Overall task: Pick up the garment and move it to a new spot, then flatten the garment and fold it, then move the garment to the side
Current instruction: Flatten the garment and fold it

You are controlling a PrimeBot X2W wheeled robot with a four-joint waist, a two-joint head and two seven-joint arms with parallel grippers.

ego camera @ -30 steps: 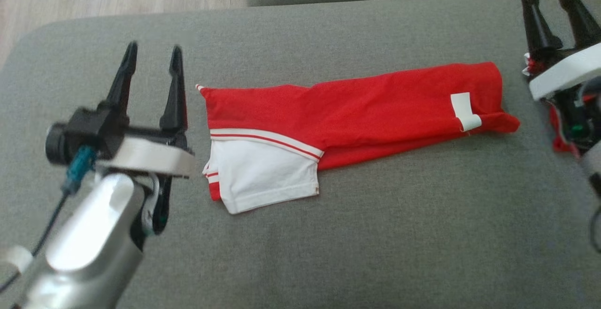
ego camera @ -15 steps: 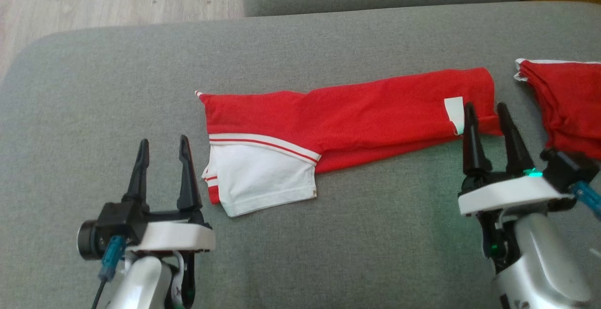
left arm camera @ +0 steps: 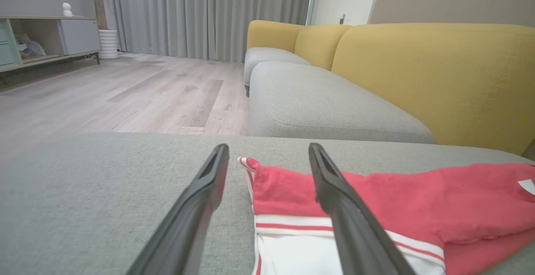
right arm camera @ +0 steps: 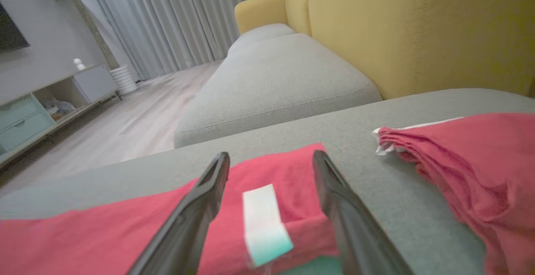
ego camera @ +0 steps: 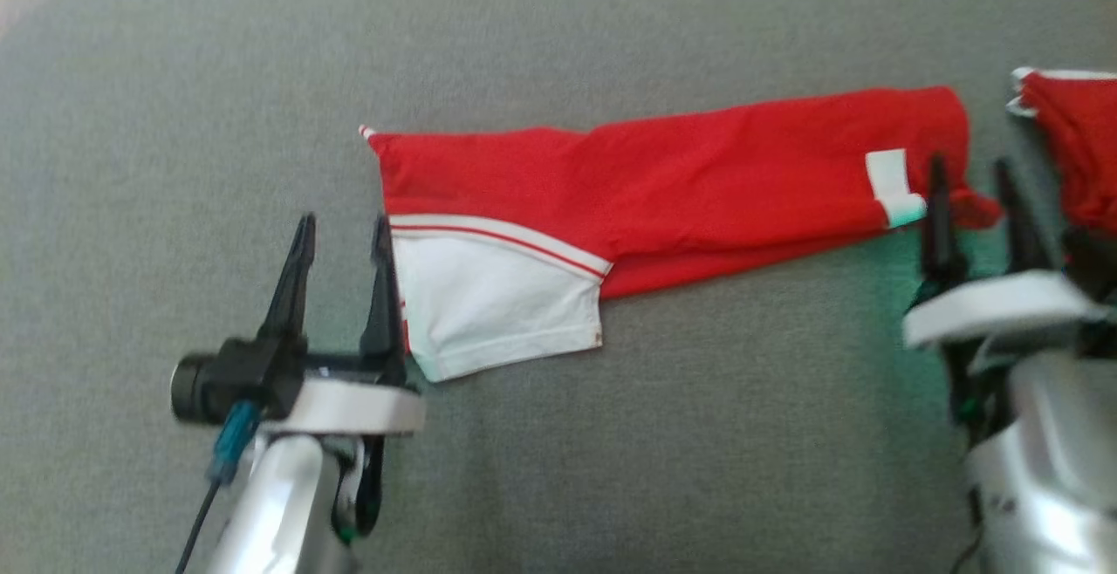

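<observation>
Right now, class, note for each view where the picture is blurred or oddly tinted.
Head view: blurred overall, with a green glow on the sofa cushion beside the right pincer. Left wrist view: fairly sharp, the garment clear. Right wrist view: soft, the white tag tinged green at its lower end.

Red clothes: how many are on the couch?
2. One long red garment lies across the middle of the cushion; a second red pile sits to its right, partly cut off, so more may hide.

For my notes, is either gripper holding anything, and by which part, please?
Nothing is held: left gripper and right gripper are open, at opposite ends of the garment.
</observation>
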